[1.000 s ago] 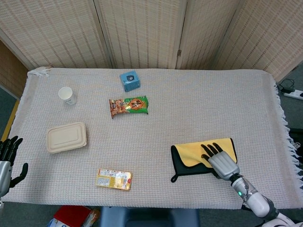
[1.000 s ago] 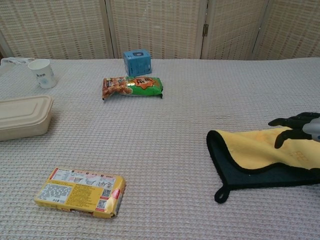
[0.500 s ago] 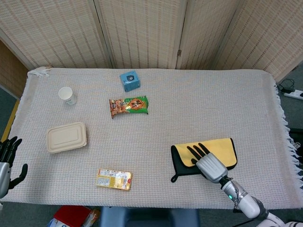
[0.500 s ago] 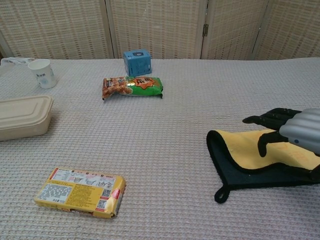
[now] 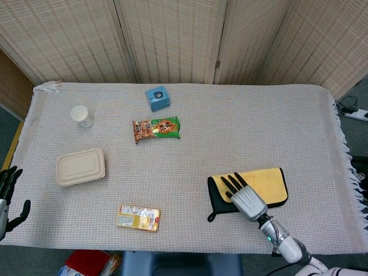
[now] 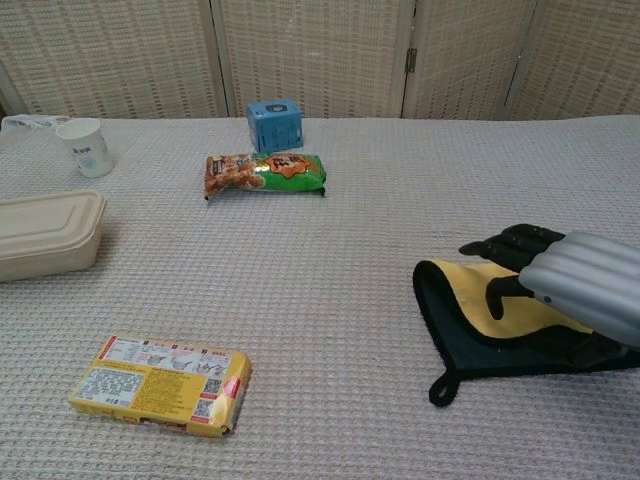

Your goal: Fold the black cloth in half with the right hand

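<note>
The black cloth (image 5: 216, 198) (image 6: 450, 335) lies at the near right of the table, folded over so its yellow inner side (image 5: 267, 183) (image 6: 470, 285) faces up, with a small loop at its near left corner. My right hand (image 5: 244, 195) (image 6: 560, 275) lies flat and open over the cloth's left part, fingers stretched toward the far left. At the table's near left edge, my left hand (image 5: 7, 198) hangs open, away from everything; the chest view does not show it.
A yellow snack packet (image 5: 138, 218) (image 6: 160, 384) lies near the front left. A beige lidded box (image 5: 81, 167) (image 6: 45, 233), a paper cup (image 5: 82, 116) (image 6: 86, 146), an orange-green snack bag (image 5: 156, 128) (image 6: 265, 172) and a blue box (image 5: 157, 98) (image 6: 275, 124) sit further back.
My right hand has slid leftward across the folded cloth, from its right part to its left part. The left hand has barely moved at the table edge.
</note>
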Motion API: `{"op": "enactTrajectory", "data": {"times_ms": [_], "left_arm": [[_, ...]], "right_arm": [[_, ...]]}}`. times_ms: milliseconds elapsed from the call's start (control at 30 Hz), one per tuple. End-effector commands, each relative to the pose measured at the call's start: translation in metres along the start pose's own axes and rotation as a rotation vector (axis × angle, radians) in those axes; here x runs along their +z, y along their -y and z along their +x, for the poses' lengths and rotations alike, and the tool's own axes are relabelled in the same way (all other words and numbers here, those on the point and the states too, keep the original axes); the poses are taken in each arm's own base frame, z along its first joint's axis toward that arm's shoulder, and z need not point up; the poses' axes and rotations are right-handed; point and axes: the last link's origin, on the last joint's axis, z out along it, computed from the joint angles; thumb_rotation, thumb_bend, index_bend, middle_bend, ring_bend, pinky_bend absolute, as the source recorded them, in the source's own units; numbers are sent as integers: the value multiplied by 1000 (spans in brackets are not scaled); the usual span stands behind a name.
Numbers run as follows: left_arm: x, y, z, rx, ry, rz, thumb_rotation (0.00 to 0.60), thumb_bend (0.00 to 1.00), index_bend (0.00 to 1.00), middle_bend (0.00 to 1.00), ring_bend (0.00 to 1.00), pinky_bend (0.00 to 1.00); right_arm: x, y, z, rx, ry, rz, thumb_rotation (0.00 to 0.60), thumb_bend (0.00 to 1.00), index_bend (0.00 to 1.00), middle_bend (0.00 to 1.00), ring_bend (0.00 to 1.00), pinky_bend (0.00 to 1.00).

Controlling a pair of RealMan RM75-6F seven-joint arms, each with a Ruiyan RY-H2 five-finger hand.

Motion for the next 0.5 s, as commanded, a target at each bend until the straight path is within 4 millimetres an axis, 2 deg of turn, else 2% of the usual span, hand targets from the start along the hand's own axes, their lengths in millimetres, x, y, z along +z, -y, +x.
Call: {"op": "enactTrajectory", "data": {"times_ms": [33, 500], "left_arm": [[-1, 0, 1, -4, -3, -1, 600, 541, 0, 77, 0, 0], [-2, -1, 4, -15, -3, -12, 600, 541, 0, 76, 0, 0]], "right_arm": [[0, 3, -4, 5, -8, -1, 600, 449, 423, 70, 34, 0], [4, 8, -14, 17, -7, -6, 600, 449, 428, 78, 41, 0]]}}
